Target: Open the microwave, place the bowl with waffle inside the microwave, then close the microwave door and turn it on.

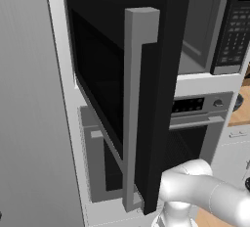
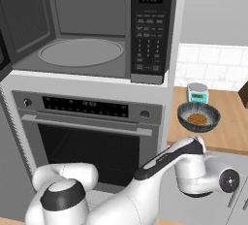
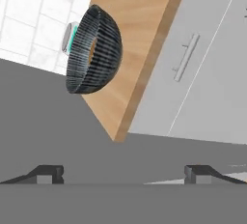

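Note:
The microwave (image 2: 82, 25) stands open above the oven, showing its round turntable (image 2: 80, 52). Its black microwave door (image 1: 112, 74) is swung far out, with the grey bar handle (image 1: 136, 108) facing the left base camera. The keypad (image 2: 147, 30) is at the microwave's right. A dark ribbed bowl (image 2: 198, 117) with a brown waffle (image 2: 197, 119) sits on the wooden counter (image 2: 232, 132) to the right. In the hand view the bowl (image 3: 94, 49) lies ahead, well apart from my gripper (image 3: 125, 175), which is open with nothing between its fingers.
A grey oven (image 2: 87, 122) with a horizontal handle sits under the microwave. A small white scale (image 2: 197, 92) stands behind the bowl near the tiled wall (image 2: 213, 64). Grey cabinet fronts (image 3: 202, 73) with a bar handle run below the counter edge. A tall grey panel (image 1: 29, 123) flanks the door's left.

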Robot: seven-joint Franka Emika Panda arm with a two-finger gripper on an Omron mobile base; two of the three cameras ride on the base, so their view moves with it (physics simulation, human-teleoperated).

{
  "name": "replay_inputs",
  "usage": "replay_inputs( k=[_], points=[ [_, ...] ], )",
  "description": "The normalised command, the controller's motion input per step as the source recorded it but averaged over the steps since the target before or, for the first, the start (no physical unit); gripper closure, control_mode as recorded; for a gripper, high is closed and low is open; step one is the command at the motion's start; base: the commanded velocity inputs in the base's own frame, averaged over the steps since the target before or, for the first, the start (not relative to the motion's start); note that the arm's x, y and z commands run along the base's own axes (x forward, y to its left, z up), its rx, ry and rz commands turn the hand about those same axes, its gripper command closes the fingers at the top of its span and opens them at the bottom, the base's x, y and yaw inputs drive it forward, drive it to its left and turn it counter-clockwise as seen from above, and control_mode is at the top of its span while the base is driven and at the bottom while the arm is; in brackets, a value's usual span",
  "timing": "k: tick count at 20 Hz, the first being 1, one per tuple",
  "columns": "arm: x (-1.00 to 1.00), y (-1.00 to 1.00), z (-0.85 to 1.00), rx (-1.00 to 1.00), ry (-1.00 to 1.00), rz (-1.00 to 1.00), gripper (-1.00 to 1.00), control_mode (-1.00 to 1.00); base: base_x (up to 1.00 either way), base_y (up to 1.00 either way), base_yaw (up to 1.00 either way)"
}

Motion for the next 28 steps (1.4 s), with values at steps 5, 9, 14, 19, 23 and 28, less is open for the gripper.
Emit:
replay_inputs(
  k=[5, 9, 14, 19, 23, 28],
  points=[
    [0.22, 0.0, 0.28, 0.0, 0.07, 0.02, -1.0, -1.0, 0.0, 0.0, 0.0],
    [0.33, 0.0, 0.04, 0.0, -0.02, 0.02, -1.0, -1.0, 0.0, 0.0, 0.0],
    [0.38, 0.0, 0.02, 0.0, -0.05, 0.05, -1.0, -1.0, 0.0, 0.0, 0.0],
    [0.21, 0.0, 0.06, 0.0, 0.08, 0.02, -1.0, -1.0, 0.0, 0.0, 0.0],
    [0.16, 0.0, 0.0, 0.0, 0.02, 0.0, -1.0, -1.0, 0.0, 0.0, 0.0],
    [0.26, 0.0, 0.0, 0.02, -0.09, 0.0, -1.0, -1.0, 0.0, 0.0, 0.0]
  ],
)
